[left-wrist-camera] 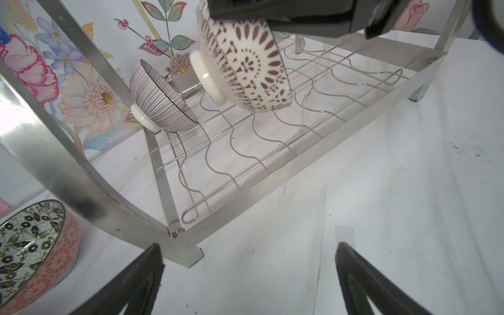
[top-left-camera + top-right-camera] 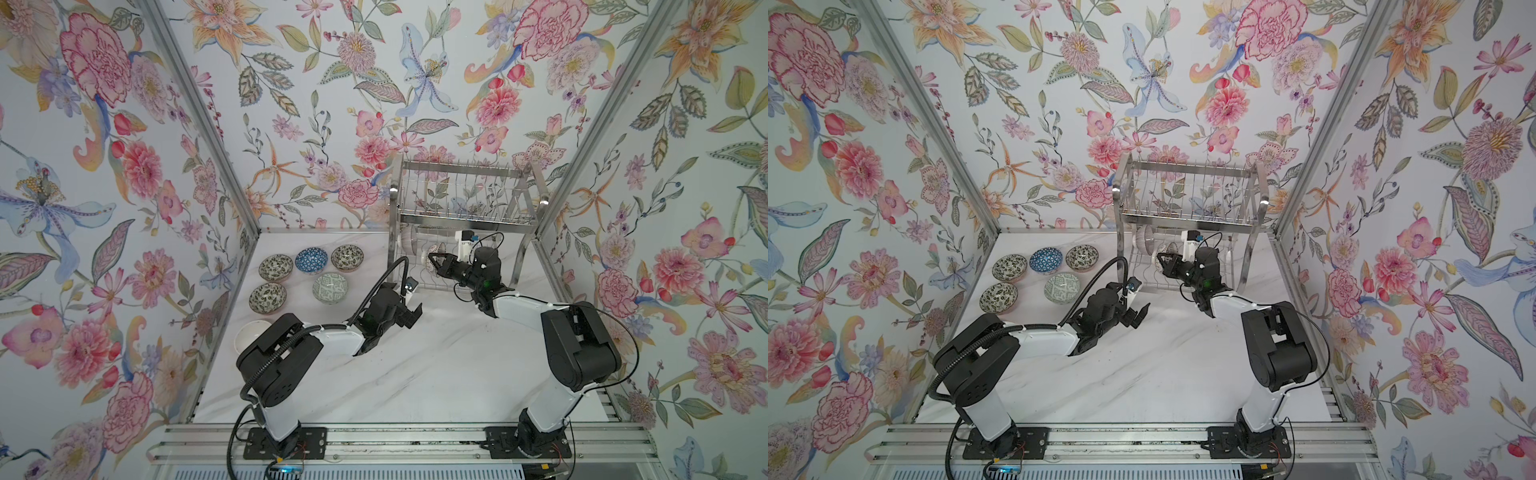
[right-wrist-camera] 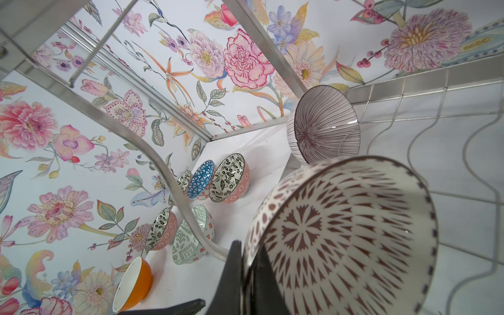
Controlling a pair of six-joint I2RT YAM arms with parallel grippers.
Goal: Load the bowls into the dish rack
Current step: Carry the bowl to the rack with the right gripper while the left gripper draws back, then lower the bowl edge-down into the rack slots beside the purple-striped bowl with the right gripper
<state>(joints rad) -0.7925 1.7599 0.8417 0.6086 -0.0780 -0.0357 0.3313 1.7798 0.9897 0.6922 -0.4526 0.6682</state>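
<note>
- Right of centre in a top view, the right pincer (image 2: 433, 261) grips a brown-patterned bowl (image 3: 341, 240) by its rim, on edge over the lower wires of the dish rack (image 2: 465, 222).
- The left pincer (image 2: 411, 314) gapes empty, lower left.

Both top views look down from high above the near edge of the table (image 2: 436, 374), taking in the dish rack (image 2: 463, 219) at its far right corner. The left wrist camera sits low before the rack. The right wrist camera looks from its lower tier toward the table's left edge, close behind the brown-patterned bowl (image 3: 341, 231). Both wrist views share the striped bowl (image 1: 161, 103).
</note>
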